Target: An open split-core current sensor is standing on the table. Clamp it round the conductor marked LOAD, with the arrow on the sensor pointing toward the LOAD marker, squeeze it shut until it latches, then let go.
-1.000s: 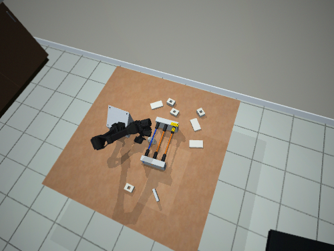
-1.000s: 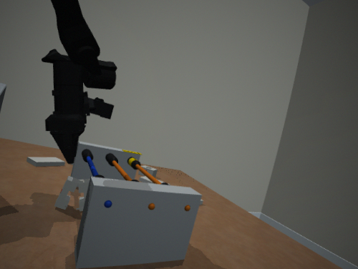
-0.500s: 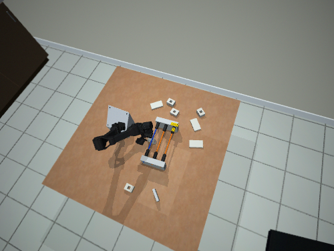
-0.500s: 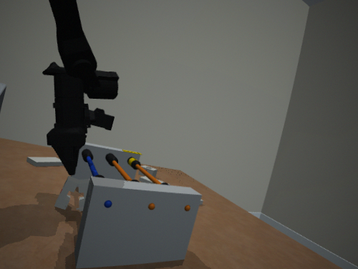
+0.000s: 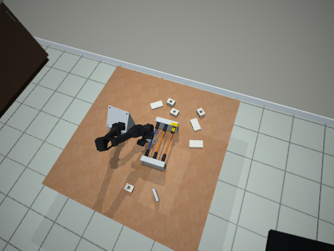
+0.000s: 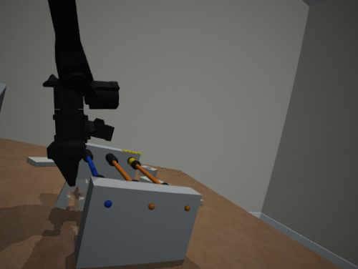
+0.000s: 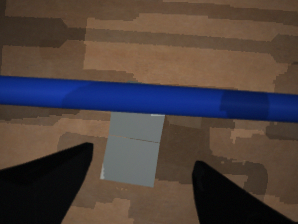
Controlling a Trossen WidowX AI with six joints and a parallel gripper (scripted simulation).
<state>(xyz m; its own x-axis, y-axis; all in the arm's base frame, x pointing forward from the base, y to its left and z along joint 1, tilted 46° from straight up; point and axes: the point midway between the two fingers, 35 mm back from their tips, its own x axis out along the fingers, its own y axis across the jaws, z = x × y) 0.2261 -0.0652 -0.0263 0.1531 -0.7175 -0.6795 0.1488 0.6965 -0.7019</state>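
The open pale grey sensor (image 5: 152, 141) (image 6: 64, 197) (image 7: 131, 160) stands on the table beside and partly under the blue conductor (image 5: 149, 146) (image 6: 92, 165) (image 7: 150, 100). Its arrow cannot be made out. My gripper (image 5: 147, 139) (image 6: 72, 183) (image 7: 143, 159) is open. It points down just over the sensor, with one finger on each side of it in the wrist view and nothing held. The LOAD conductor (image 5: 169, 143) (image 6: 147, 174) is the outer orange one, with a yellow sleeve (image 5: 173, 129) (image 6: 132, 162) beside the yellow LOAD label (image 5: 174, 124) (image 6: 132, 152).
Another orange conductor (image 5: 160, 141) (image 6: 122, 171) runs between the blue and LOAD ones. All three span between a far block (image 5: 162, 121) (image 6: 102, 166) and a near block (image 5: 153, 162) (image 6: 137, 229). Several white blocks (image 5: 196, 144) and square pieces with holes (image 5: 129, 187) lie around.
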